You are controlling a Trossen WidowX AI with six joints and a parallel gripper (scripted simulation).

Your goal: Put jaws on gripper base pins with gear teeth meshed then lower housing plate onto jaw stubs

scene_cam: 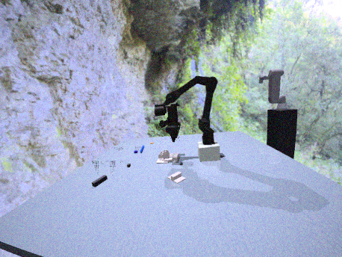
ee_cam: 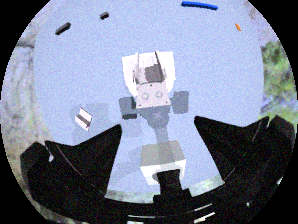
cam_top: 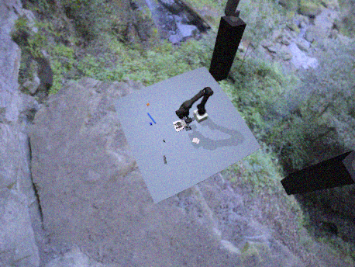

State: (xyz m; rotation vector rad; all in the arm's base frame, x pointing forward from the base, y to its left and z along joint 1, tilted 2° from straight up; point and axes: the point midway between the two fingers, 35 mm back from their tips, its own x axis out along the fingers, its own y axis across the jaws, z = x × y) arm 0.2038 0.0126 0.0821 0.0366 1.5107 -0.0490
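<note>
The white gripper base [cam_top: 177,123] [scene_cam: 160,161] [ee_cam: 169,59] lies on the table. Two jaws, the left jaw [ee_cam: 136,70] and the right jaw [ee_cam: 159,66], stand on it side by side. The pale housing plate [ee_cam: 152,101] lies across their near ends, with two round marks showing; it looks about level. The gear teeth are hidden under it. My gripper [scene_cam: 173,140] [ee_cam: 158,124] is open and empty, above the assembly and clear of it, with the fingertips on either side of its near end in the wrist view.
A small white stepped part [cam_top: 196,140] [scene_cam: 176,177] [ee_cam: 84,119] lies apart. Farther off are a blue bar [cam_top: 151,118] [scene_cam: 142,149] [ee_cam: 200,5], a blue block [cam_top: 150,123] [scene_cam: 136,152], an orange piece [cam_top: 147,104] [scene_cam: 151,143] and a black bar [cam_top: 165,159] [scene_cam: 99,181] [ee_cam: 63,28].
</note>
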